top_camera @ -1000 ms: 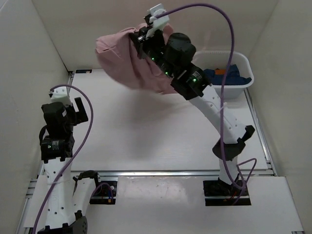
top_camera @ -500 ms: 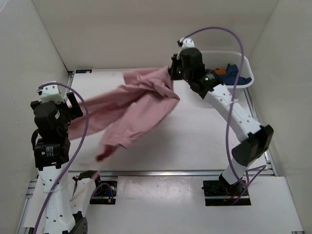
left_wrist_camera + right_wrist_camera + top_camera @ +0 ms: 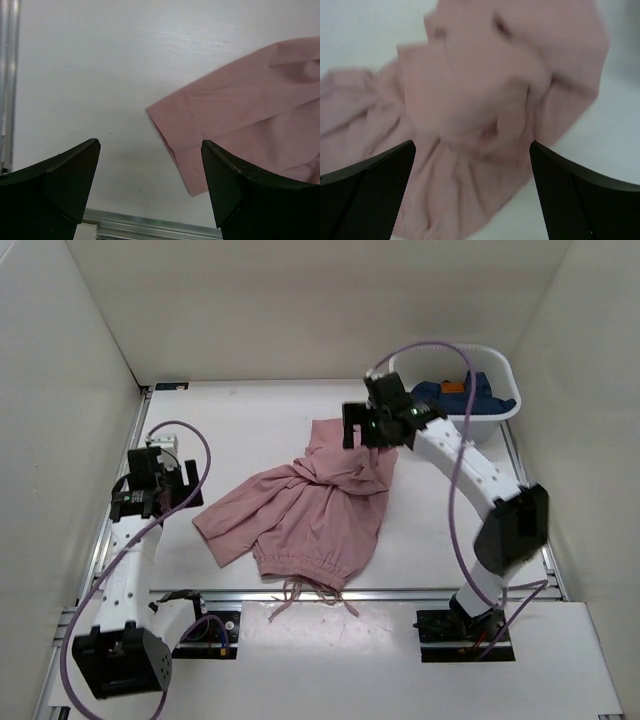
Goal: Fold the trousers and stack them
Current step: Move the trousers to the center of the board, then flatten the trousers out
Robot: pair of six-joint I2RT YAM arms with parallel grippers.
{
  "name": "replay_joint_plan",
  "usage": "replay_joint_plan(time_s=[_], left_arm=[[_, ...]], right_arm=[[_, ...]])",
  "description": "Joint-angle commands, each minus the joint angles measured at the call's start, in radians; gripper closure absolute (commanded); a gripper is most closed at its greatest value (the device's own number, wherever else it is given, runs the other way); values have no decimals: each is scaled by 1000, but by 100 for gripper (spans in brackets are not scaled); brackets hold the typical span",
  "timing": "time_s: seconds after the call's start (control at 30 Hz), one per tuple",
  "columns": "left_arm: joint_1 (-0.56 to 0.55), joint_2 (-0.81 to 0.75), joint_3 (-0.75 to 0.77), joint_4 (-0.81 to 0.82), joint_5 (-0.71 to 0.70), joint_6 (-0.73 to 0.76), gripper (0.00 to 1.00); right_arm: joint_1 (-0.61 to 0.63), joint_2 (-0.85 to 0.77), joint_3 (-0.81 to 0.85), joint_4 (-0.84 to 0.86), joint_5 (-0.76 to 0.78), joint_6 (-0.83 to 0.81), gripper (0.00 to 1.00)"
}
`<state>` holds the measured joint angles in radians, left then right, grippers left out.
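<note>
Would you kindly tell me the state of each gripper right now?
Left gripper: open, empty.
Right gripper: open, empty, over the trousers.

Bright even light; blurred right-wrist view

Soft, matt, creased cloth trousers (image 3: 310, 505) on a smooth, matt white table (image 3: 250, 430).

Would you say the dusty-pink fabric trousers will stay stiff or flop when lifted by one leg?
Probably flop: the dusty-pink fabric trousers lie crumpled in soft folds. Their loose pink drawstrings would likely trail and snag.
</note>
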<state>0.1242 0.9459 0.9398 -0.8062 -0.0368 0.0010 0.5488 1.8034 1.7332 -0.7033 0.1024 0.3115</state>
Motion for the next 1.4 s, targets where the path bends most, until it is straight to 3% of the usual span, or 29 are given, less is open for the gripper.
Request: replay_joint_plan(time_s=[0.0, 0.1, 0.13, 0.23, 0.43, 0.47, 0.57, 0.6, 0.63, 0.7, 0.77, 0.8, 0.87, 0.9, 0.97, 1.0, 1.07, 1.2, 1.37], left_arm=[[-1, 37, -94, 120, 44, -1, 6], [-43, 111, -177, 215, 57, -1, 5], [-52, 135, -202, 235, 48, -1, 5], [-98, 230, -235, 288, 60, -1, 5], [-164, 370, -325, 396, -24, -1, 6], [-164, 395, -337, 406, -35, -1, 9], [-164, 419, -337, 406, -35, -1, 30], [-164, 430, -337, 406, -35, -1, 39], [-164, 430, -337, 406, -35, -1, 62], [-164, 441, -326, 406, -35, -1, 86], [-127, 429, -306, 381, -55, -1, 86], [-111, 410, -306, 365, -73, -1, 86], [-27, 309, -286, 299, -113, -1, 86], [17, 262, -262, 273, -124, -1, 86], [153, 121, -227, 216, -124, -1, 86], [173, 91, -173, 138, -176, -1, 86], [192, 91, -92, 28, -230, -1, 86], [192, 91, 136, -77, -265, -1, 86], [215, 190, 188, -48, -302, -1, 86]], right_arm=[[83, -203, -288, -19, -62, 162, 1], [184, -306, -488, -19, -52, 285, 1], [198, -364, -635, 57, -52, 328, 1], [209, -430, -817, 223, -176, 368, 1], [155, -388, -934, 265, -234, 411, 1], [172, -388, -952, 265, -234, 422, 1], [181, -378, -1003, 401, -285, 433, 1], [181, -342, -992, 424, -303, 402, 1], [181, -313, -956, 444, -346, 390, 8], [171, -218, -913, 473, -380, 379, 27], [152, -171, -849, 391, -380, 370, 81], [126, -171, -834, 345, -339, 356, 100], [94, -293, -802, 247, -256, 307, 100], [61, -347, -778, 96, -189, 284, 100], [10, -503, -662, -84, 24, 232, 100], [-59, -547, -614, -245, 69, 216, 100], [-133, -626, -513, -364, 121, 161, 100], [-257, -584, -220, -525, 171, 63, 100], [-393, -344, -57, -487, 159, -81, 100]])
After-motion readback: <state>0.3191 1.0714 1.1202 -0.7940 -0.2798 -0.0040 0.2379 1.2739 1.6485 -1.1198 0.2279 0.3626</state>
